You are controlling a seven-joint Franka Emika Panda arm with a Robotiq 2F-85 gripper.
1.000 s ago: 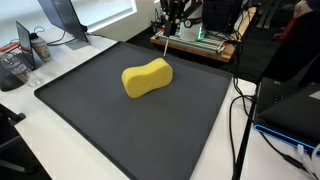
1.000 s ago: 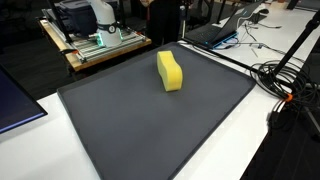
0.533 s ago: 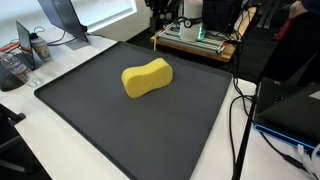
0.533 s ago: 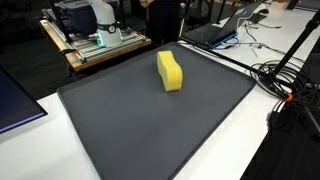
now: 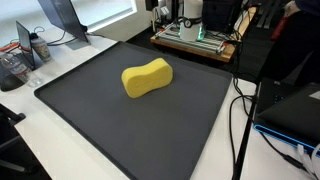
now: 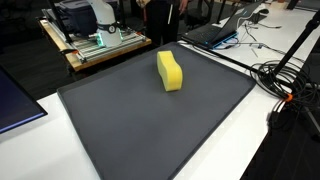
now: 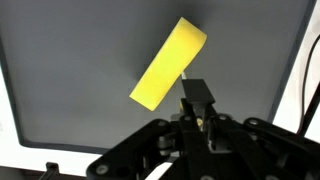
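**Desk:** Report the gripper's condition.

**Operator:** In the wrist view I see the gripper [image 7: 196,95] with its two fingers brought nearly together. A thin, pale stick is held between them. It comes in from the bottom edge of that view, above the mat.

**Desk:** What is nearest to it?

**Operator:** A yellow foam sponge with a waisted outline [image 7: 168,62]. In the wrist view it lies at a slant, one end toward the top right, the other toward the middle. The fingertips appear just beside its lower long edge there, but I find no contact. Both exterior views show the sponge [image 5: 147,78] [image 6: 169,71] standing alone with nothing touching it.

**Desk:** Location of the sponge?

**Operator:** It rests on a large dark grey rectangular mat [image 5: 120,130] [image 6: 130,130], within the mat's borders and apart from every edge. The mat lies on a white tabletop [image 5: 50,140].

**Desk:** Surroundings?

**Operator:** Beyond the mat's far edge stands a wooden bench carrying a machine lit green [image 5: 195,35] [image 6: 100,40]. In an exterior view, an open laptop [image 6: 215,30] sits near one corner of the mat. Black cables [image 6: 285,80] trail across the tabletop beside it, well apart from the sponge.
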